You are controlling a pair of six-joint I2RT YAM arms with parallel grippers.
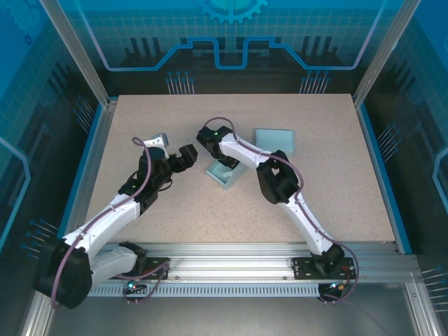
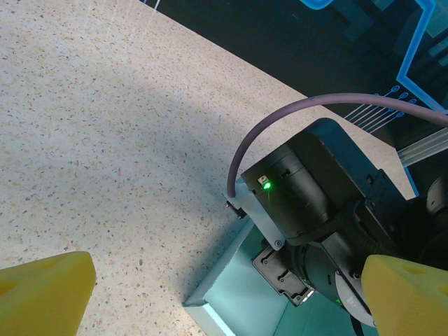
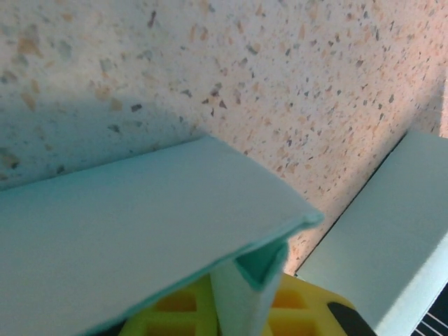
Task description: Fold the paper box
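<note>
Speckled beige surface (image 1: 140, 112) inside a blue-lit enclosure, and both arms are reaching in toward the middle. The paper box (image 1: 225, 175) sits near the centre, a small pale-teal tray right under the right arm's wrist. Up close, the right gripper (image 3: 234, 308) is clamped on one of its walls. Yellow fingers (image 3: 175, 311) pinch from below, and the wall between them looks folded over on itself, a doubled flap with a hollow edge showing at the corner. The left gripper (image 2: 225, 280) hangs just beside the box with its fingers spread wide apart, holding nothing, and the box corner sits between and just beyond its fingertips.

How far along? I'd call it midway. The sheet already reads as a tray, with walls standing and a crisp corner. At least one wall has been turned down and is being pressed home. The right arm covers much of the box, so I cannot tell whether the other walls are finished. The open left gripper looks placed to steady or tuck a side, though that's a guess.

What I can see of the box floor is bare teal, with nothing lying in it. A pale-teal box with raised sides lies apart toward the far right, with nothing on it and neither gripper touching it.
</note>
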